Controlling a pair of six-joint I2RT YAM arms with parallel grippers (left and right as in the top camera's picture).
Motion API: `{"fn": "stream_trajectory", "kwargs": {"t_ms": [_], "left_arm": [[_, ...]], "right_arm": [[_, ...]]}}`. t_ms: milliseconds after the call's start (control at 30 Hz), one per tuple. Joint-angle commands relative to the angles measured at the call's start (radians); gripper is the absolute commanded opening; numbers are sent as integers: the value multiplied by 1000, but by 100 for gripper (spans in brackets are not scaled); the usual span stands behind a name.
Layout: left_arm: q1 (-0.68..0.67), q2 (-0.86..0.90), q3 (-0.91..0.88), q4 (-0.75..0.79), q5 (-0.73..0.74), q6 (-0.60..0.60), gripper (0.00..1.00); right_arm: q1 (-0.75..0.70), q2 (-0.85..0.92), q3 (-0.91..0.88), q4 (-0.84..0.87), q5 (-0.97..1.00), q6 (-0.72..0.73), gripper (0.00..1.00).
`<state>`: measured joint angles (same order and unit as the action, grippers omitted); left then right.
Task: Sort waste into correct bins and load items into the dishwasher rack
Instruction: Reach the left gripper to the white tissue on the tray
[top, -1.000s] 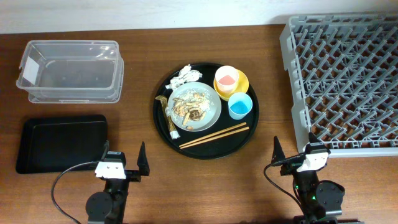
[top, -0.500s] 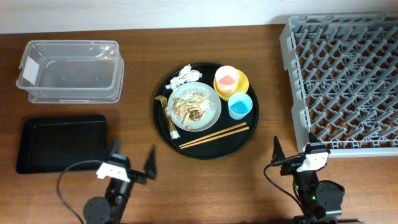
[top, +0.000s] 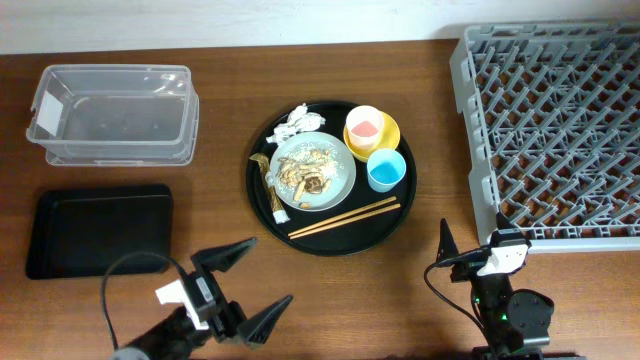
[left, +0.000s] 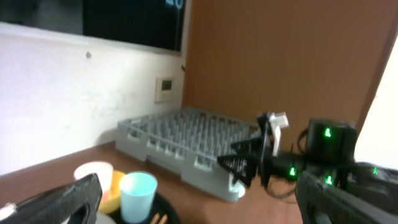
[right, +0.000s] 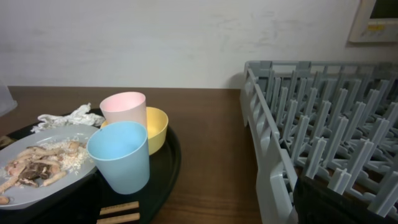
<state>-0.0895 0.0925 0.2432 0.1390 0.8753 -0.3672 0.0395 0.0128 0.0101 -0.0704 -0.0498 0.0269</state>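
The grey-green plate (top: 335, 178) with food scraps (top: 305, 172), the white napkin (top: 293, 122), gold-brown wrapper (top: 268, 180), pink cup (top: 364, 123) in the yellow bowl (top: 390, 128), blue cup (top: 385, 169) and chopsticks (top: 343, 217) all sit on the round black tray (top: 262, 205). My left gripper (top: 250, 287) is open and empty, front left of that tray. My right gripper (top: 472, 245) is open and empty by the rack's (top: 560, 130) front left corner. The right wrist view shows the blue cup (right: 119, 155) and rack (right: 323, 137).
The clear tub (top: 115, 113) stands at the back left, with the flat black tray (top: 98, 228) in front of it. The left wrist view looks across at the blue cup (left: 138, 194), the rack (left: 186, 134) and the right arm (left: 311, 155).
My left arm has swung to the right and toward the front edge, its jaws now turned toward the right side. The right arm has not moved.
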Motion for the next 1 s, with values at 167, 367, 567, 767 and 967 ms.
{"fn": "stream_trajectory", "kwargs": {"t_ms": [167, 367, 567, 767, 967], "left_arm": [[0, 711, 909, -800, -379, 426, 99], [-3, 1115, 1399, -1186, -301, 440, 99], [-58, 1362, 1623, -1343, -680, 342, 99], [-172, 1626, 1748, -1345, -851, 307, 99], [-192, 1812, 1748, -1211, -715, 307, 99]], "right_arm": [[6, 0, -5, -5, 6, 6, 98], [6, 0, -5, -5, 6, 6, 98], [6, 0, -5, -5, 6, 6, 98], [6, 0, -5, -5, 6, 6, 98], [6, 0, -5, -5, 6, 6, 98]]}}
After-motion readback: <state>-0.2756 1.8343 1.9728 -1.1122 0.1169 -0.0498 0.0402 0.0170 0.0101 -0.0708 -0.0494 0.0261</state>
